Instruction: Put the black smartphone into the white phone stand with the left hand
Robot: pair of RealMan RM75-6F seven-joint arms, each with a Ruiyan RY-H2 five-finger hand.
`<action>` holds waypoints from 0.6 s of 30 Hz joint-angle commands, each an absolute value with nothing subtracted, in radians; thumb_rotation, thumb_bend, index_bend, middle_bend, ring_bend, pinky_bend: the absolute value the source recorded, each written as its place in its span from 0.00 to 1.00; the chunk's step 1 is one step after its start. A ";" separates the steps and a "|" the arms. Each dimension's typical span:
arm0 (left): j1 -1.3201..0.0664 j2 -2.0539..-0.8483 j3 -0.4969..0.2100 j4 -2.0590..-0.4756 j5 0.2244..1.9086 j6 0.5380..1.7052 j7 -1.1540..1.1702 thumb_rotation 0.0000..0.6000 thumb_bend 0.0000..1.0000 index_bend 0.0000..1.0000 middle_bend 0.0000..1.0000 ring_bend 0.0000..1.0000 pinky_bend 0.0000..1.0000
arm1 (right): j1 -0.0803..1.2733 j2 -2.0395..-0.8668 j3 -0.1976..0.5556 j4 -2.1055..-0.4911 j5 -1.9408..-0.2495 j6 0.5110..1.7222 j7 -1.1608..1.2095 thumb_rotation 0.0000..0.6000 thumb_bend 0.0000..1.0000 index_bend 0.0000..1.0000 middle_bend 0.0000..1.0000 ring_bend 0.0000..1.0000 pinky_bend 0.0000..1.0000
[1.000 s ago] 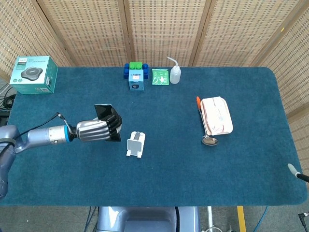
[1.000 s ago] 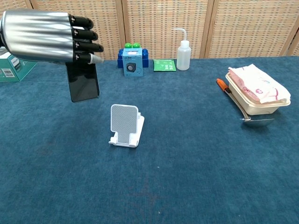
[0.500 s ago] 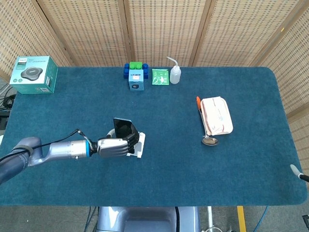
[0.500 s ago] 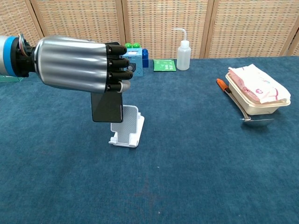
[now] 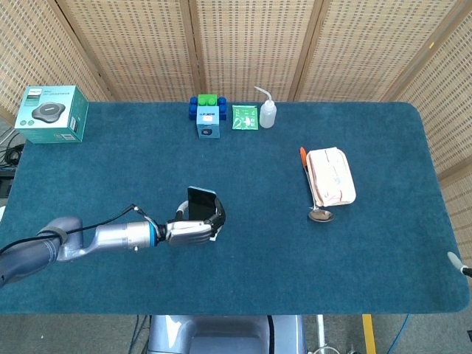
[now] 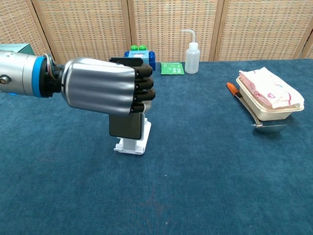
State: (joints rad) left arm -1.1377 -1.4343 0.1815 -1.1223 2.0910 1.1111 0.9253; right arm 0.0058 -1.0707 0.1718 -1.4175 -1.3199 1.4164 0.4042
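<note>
Inspector: The left hand (image 6: pixel 105 93) is gripping the black smartphone (image 6: pixel 126 126) upright, fingers wrapped around its upper half, so the lower edge is staying free to drop into the white phone stand (image 6: pixel 133 145).

Assessor: It is hanging directly over the stand, apparently not seated; the hand is blocking that contact. The right hand is just showing at the right edge of the head view.

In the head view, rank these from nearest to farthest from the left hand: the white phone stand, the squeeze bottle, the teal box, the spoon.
From the left hand:
1. White phone stand, right beneath the hand and mostly hidden.
2. Spoon, off to the right.
3. Squeeze bottle, at the far edge, right of centre.
4. Teal box, at the far left corner.
</note>
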 commanded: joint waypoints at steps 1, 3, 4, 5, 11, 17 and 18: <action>-1.129 -1.459 0.171 -1.132 2.091 1.074 0.958 1.00 0.06 0.45 0.37 0.46 0.40 | 0.002 -1.068 0.172 -1.412 -1.322 1.419 0.418 1.00 0.26 0.00 0.00 0.00 0.00; -1.126 -1.475 0.167 -1.127 2.096 1.049 0.982 1.00 0.06 0.45 0.37 0.46 0.40 | -0.001 -1.066 0.172 -1.406 -1.322 1.420 0.436 1.00 0.26 0.00 0.00 0.00 0.00; -1.123 -1.480 0.164 -1.125 2.095 1.044 0.989 1.00 0.06 0.44 0.37 0.46 0.40 | -0.002 -1.065 0.172 -1.404 -1.323 1.420 0.442 1.00 0.26 0.00 0.00 0.00 0.00; -1.120 -1.484 0.161 -1.122 2.095 1.039 0.996 1.00 0.06 0.44 0.37 0.46 0.40 | -0.002 -1.065 0.172 -1.401 -1.323 1.420 0.447 1.00 0.26 0.00 0.00 0.00 0.00; -1.108 -1.494 0.143 -1.125 2.095 1.018 1.025 1.00 0.06 0.45 0.37 0.46 0.40 | -0.005 -1.064 0.172 -1.390 -1.323 1.418 0.470 1.00 0.26 0.00 0.00 0.00 0.00; -1.095 -1.500 0.123 -1.130 2.088 0.999 1.051 1.00 0.06 0.44 0.37 0.46 0.40 | -0.007 -1.062 0.173 -1.385 -1.326 1.420 0.485 1.00 0.26 0.00 0.00 0.00 0.00; -1.092 -1.502 0.119 -1.132 2.086 0.996 1.057 1.00 0.06 0.44 0.37 0.46 0.40 | -0.007 -1.062 0.173 -1.385 -1.326 1.420 0.485 1.00 0.26 0.00 0.00 0.00 0.00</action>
State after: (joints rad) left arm -1.0948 -1.5000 0.1227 -1.1302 2.0880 0.9986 1.0532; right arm -0.0071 -1.0616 0.1726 -1.3847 -1.3267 1.4201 0.4854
